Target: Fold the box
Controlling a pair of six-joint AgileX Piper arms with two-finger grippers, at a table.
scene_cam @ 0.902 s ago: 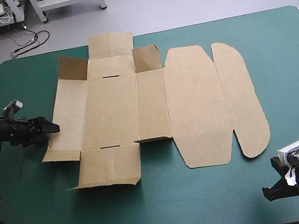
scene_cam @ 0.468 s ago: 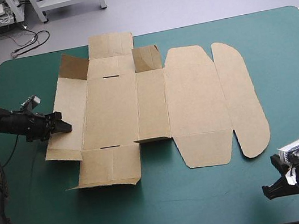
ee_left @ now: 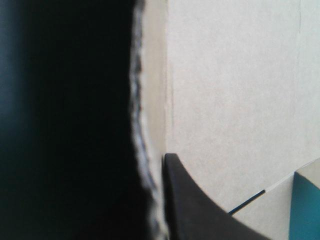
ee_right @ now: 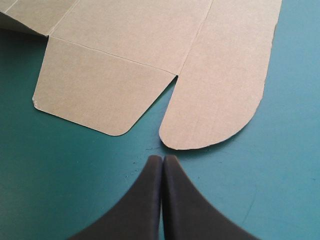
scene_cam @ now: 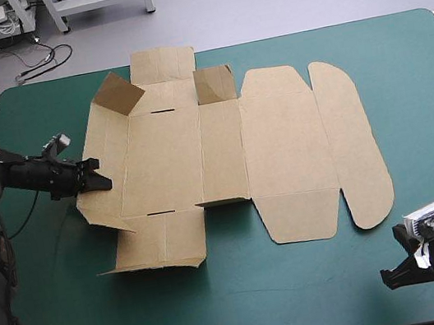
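The brown box point(scene_cam: 224, 157) lies as a cut sheet across the middle of the table, its lid panels flat to the right. My left gripper point(scene_cam: 97, 183) is shut on the outer edge of the box's left wall panel, which is lifted a little off the cover. The left wrist view shows one black finger point(ee_left: 200, 210) pressed against the board point(ee_left: 240, 100). At the back, two small flaps point(scene_cam: 120, 93) stand raised. My right gripper point(ee_right: 162, 159) is shut on nothing and hangs above the cover, just short of the rounded lid flap point(ee_right: 220, 90). In the high view it is near the front right corner point(scene_cam: 389, 279).
Teal-green cover point(scene_cam: 264, 296) shows between the box's near edge and the table's front edge, and a strip point(scene_cam: 28, 127) lies left of the box around my left arm. The near left flap point(scene_cam: 159, 240) lies almost flat.
My left gripper moved right onto the left wall panel's edge and shut on it. That panel's edge has lifted and the back left flap has tipped further up. The right arm stayed still.
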